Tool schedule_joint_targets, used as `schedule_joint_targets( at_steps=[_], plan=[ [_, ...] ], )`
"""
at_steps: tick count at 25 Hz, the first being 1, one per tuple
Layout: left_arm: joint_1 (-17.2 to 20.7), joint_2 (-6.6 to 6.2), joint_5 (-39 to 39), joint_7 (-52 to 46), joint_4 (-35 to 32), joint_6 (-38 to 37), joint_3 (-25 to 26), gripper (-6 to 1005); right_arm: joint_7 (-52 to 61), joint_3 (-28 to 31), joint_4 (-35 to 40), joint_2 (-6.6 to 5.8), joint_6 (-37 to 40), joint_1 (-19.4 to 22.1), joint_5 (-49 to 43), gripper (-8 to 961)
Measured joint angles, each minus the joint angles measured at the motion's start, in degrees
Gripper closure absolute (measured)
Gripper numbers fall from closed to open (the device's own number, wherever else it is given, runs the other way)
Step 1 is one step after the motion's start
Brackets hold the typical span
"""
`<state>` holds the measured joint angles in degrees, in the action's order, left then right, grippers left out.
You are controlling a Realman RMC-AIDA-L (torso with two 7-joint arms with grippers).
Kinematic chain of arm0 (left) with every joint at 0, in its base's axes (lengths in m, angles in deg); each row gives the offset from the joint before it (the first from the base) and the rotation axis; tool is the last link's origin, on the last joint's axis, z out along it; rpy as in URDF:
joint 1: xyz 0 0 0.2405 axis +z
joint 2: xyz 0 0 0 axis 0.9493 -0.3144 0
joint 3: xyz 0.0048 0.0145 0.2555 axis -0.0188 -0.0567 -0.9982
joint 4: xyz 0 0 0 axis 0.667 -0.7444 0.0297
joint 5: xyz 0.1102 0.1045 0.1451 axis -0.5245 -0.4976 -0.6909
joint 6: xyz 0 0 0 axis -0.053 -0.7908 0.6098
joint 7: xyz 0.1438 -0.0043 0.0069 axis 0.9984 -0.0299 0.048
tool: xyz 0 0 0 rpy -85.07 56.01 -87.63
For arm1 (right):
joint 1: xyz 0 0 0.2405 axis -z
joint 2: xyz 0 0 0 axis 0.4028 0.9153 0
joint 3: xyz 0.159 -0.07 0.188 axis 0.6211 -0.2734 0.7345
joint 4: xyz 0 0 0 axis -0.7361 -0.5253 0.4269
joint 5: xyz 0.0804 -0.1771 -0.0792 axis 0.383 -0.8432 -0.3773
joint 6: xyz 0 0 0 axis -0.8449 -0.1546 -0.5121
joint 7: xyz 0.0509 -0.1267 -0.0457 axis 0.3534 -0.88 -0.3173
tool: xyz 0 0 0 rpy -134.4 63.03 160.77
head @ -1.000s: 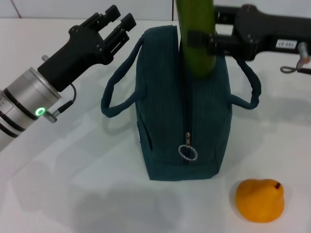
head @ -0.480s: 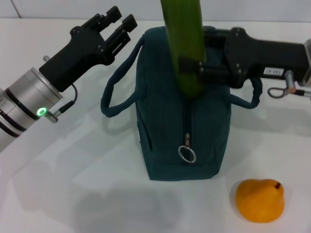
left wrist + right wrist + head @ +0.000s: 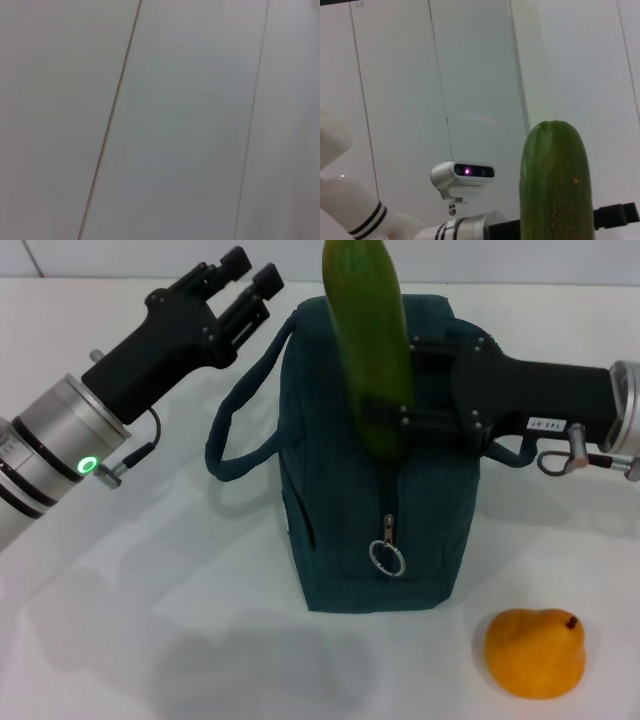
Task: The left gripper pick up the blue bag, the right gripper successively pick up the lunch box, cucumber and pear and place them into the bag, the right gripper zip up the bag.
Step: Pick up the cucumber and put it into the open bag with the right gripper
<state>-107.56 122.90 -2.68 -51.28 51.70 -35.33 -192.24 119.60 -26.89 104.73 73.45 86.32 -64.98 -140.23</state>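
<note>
Cucumber (image 3: 367,350) in right pincer (image 3: 408,418)

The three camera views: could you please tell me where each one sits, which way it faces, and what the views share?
Head view: high on the robot, looking forward and down at the blue bag, the pear, the left pincer and the right pincer gripping the upright cucumber.
Left wrist view: on the left arm, facing only pale panelled wall; no body parts show.
Right wrist view: on the right arm, facing the left arm and its wrist camera.
Shared: the cucumber, in head and right wrist views.
</note>
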Motion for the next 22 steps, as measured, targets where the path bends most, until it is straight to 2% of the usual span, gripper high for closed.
schedule_joint_targets(
  at_steps=[7,13,18,22],
  plan=[
    [1.21,0.24,3.79,1.83,-1.83,0.07,-0.05,520,-2.25,-2.38,-0.19,0.00,0.49,0.96,2.81,323],
    [3.99,0.36,6.52,14.10,-8.30,-0.08,0.22,513,-2.37,-2.34,0.02,0.00,-0.13,1.49,4.40,306],
    [4.76,0.30,9.15,15.01,-9.54,-0.29,0.23,508,-2.11,-2.04,0.02,-0.04,-0.97,1.61,4.60,291],
    [5.43,0.48,12.77,15.92,-10.23,-0.49,0.23,451,-2.14,-2.07,0.24,-0.08,-0.96,2.04,5.68,147]
  ],
)
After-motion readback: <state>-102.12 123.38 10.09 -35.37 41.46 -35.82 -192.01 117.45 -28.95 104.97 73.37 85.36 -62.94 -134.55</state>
